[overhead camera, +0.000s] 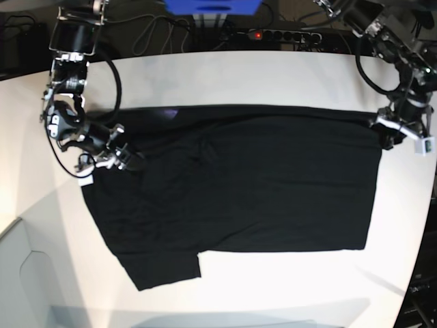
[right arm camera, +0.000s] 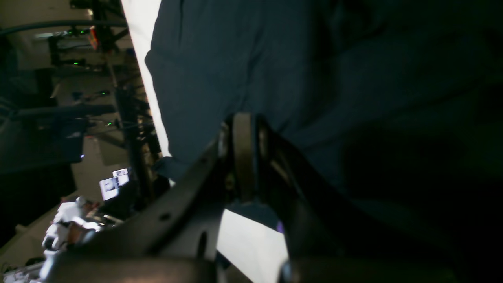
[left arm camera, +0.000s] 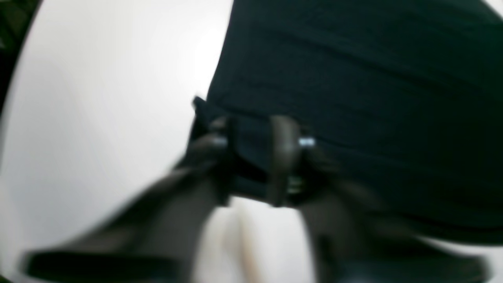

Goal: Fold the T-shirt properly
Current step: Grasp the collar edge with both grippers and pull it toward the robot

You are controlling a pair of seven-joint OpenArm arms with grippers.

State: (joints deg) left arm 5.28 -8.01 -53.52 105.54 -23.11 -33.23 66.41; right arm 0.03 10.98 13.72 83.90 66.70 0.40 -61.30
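T-shirt [overhead camera: 239, 184] lies on the white table [overhead camera: 225, 75], maybe one fold in, lots left. Your left gripper [left arm camera: 255, 157] is still closing on its edge, and your right gripper [right arm camera: 243, 157] is clamped on it.

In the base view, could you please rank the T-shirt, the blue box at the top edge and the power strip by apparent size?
1. T-shirt, by far the largest.
2. Blue box, though cut off by the frame.
3. Power strip, slim; close to the box, so that order is unsure.
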